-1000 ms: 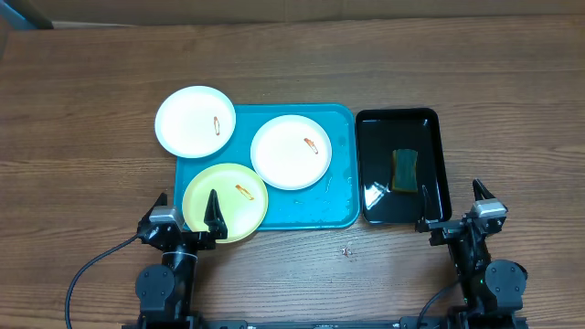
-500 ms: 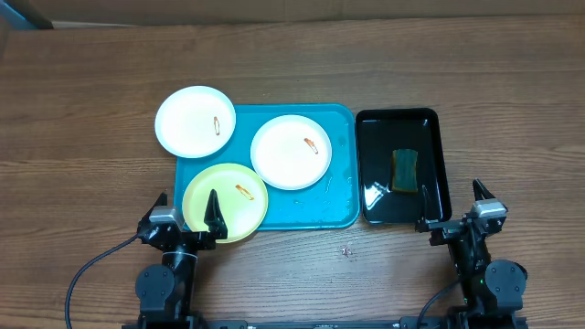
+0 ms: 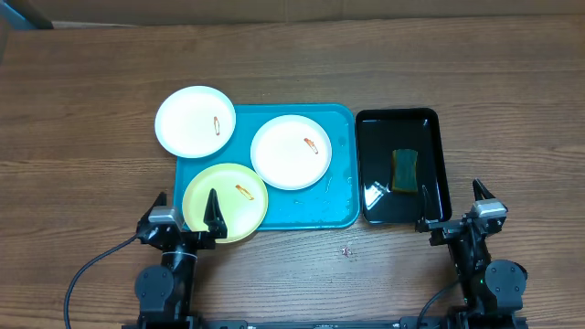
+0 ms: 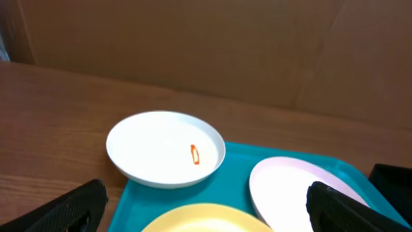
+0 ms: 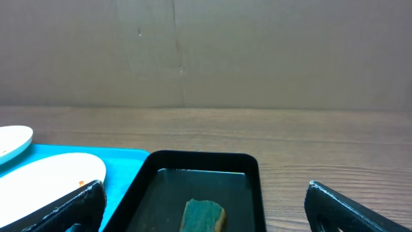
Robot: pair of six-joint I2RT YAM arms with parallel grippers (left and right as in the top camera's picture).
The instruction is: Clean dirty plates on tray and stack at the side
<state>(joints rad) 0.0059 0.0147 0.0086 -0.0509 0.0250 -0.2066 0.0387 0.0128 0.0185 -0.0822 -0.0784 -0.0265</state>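
The turquoise tray (image 3: 334, 196) lies mid-table. A white plate (image 3: 291, 152) with an orange smear sits on it. A pale yellow-green plate (image 3: 233, 203) overhangs the tray's front left corner. Another white plate (image 3: 195, 122) rests on the tray's back left corner, partly over the table. My left gripper (image 3: 186, 212) is open and empty at the near edge, its right finger over the yellow-green plate. My right gripper (image 3: 452, 205) is open and empty at the near right. In the left wrist view I see the far white plate (image 4: 165, 154), the yellow-green plate (image 4: 206, 219) and the other white plate (image 4: 290, 193).
A narrow black tray (image 3: 402, 164) stands right of the turquoise tray and holds a green and yellow sponge (image 3: 404, 170). The sponge also shows in the right wrist view (image 5: 203, 215). A small speck (image 3: 345, 249) lies on the wood near the front.
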